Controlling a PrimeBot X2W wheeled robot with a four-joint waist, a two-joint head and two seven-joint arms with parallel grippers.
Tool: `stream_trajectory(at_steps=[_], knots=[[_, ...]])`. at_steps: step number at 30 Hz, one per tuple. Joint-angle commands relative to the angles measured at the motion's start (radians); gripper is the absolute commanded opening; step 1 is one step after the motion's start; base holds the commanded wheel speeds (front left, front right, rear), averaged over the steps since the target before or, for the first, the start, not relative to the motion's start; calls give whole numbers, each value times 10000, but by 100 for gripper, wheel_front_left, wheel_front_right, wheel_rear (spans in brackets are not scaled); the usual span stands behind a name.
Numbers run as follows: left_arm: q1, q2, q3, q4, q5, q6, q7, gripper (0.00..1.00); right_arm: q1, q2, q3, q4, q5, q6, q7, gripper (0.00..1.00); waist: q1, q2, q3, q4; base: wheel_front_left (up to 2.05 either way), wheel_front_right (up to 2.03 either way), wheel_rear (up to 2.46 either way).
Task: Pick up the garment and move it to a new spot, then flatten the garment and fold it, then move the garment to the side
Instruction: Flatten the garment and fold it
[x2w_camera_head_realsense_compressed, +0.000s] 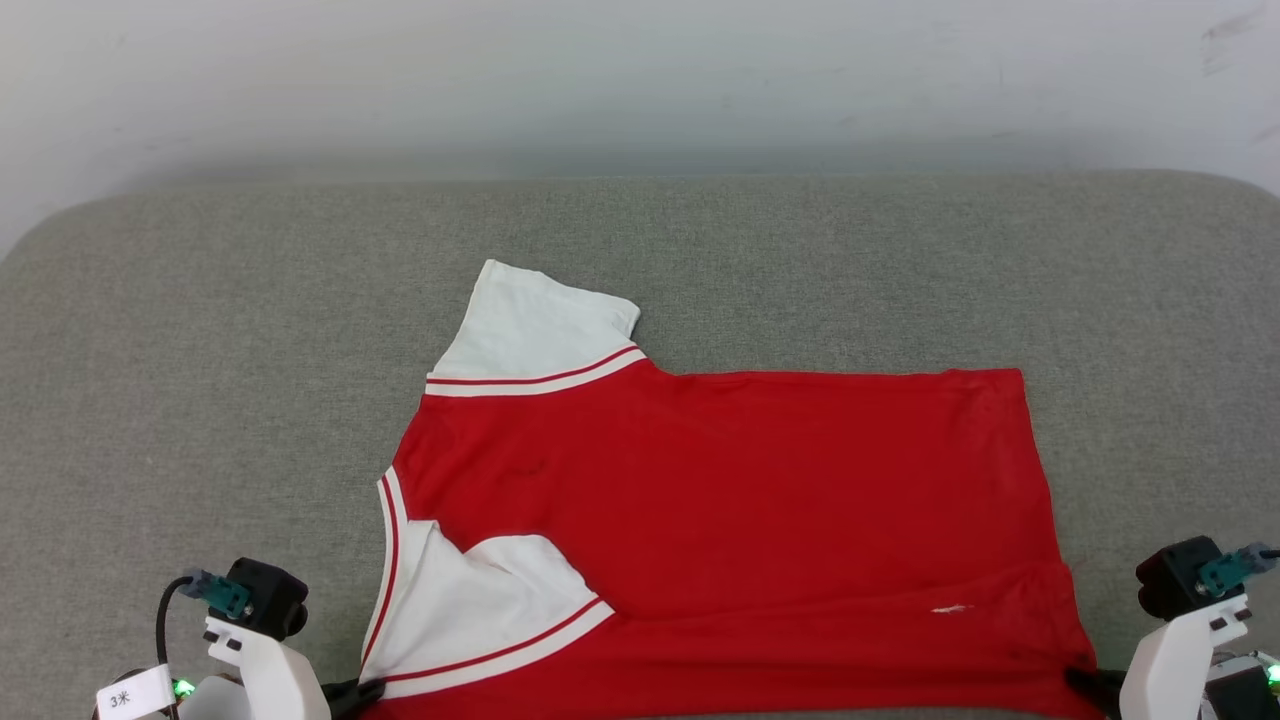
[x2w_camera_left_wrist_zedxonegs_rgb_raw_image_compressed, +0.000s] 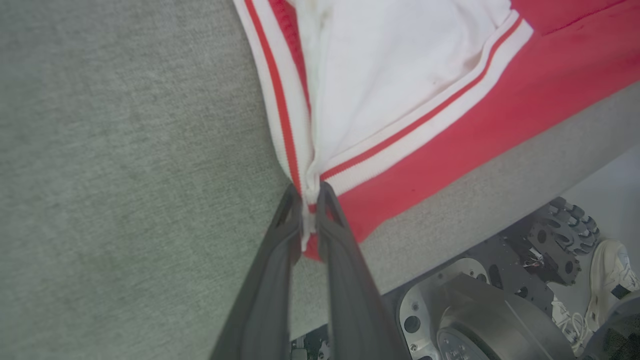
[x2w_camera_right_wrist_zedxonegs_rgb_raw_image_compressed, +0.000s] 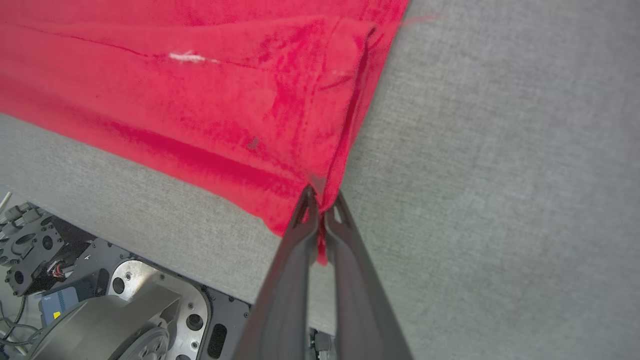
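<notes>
The garment (x2w_camera_head_realsense_compressed: 720, 480) lay spread on the grey counter (x2w_camera_head_realsense_compressed: 200, 350), its near edge at the counter's front lip, sleeves to the left and hem to the right. The left pincer (x2w_camera_left_wrist_zedxonegs_rgb_raw_image_compressed: 310, 192) was clamped on the striped trim at the near-left corner; the right pincer (x2w_camera_right_wrist_zedxonegs_rgb_raw_image_compressed: 322, 197) was clamped on the near-right hem corner. The step in hand appeared to be flattening. To do it well, both corners should be drawn level and together, keeping the cloth taut so the crease by the right hem runs out. The near sleeve (x2w_camera_head_realsense_compressed: 480, 600) lay folded over the red body and would want squaring. The far sleeve (x2w_camera_head_realsense_compressed: 530, 330) lay flat. The robot base (x2w_camera_left_wrist_zedxonegs_rgb_raw_image_compressed: 475, 320) sat just below the lip, with what looked like a white shoe (x2w_camera_left_wrist_zedxonegs_rgb_raw_image_compressed: 607, 280) beside it; cloth dragged over the lip could hang toward them.
</notes>
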Motion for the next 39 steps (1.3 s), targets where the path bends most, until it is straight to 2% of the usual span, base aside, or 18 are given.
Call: stream_trajectory(at_steps=[1,8,9,10,15,19,26,31,34,39], knots=[[83,-93,-31,222,-63,-60,-52,0,141,96,-24,207,-19,-15,22,0,0,-1,76,27,0,0,0],[-27,-501,-9,1095,-85,-368,-319,0,23,497,167,1074,-132,-15,-552,0,0,-1,155,89,0,0,0],[-17,-553,11,1165,-101,-386,-404,31,24,575,98,1157,-90,-15,-714,35,0,-1,120,102,0,0,0],[-26,-554,39,1201,-19,-382,-525,100,27,637,36,1188,-75,-15,-869,100,0,-1,78,111,0,0,0],[48,-444,304,937,-90,-300,-1012,100,108,824,-338,955,-269,-13,-1770,100,0,-1,-160,164,0,0,0],[-37,-71,629,484,44,-150,-1456,100,-156,1067,-836,397,-806,-12,-2952,100,0,-1,-269,124,0,0,0],[-798,175,1310,378,993,596,-2785,100,-659,2338,-1826,-402,-2533,-12,-5507,100,0,-1,-301,-72,0,0,0],[-1434,95,1600,442,1375,759,-3145,100,-780,3059,-2118,-792,-3400,-12,-6474,100,0,-1,-191,-279,0,0,0],[-2090,8,1752,592,1577,617,-3181,100,-845,3493,-2251,-1001,-3920,-12,-6845,100,0,-1,33,-486,0,0,0],[-3550,-218,1753,1141,1642,-96,-2350,100,-996,3922,-2181,-1285,-4376,-12,-7125,100,0,-1,609,-865,0,0,0]])
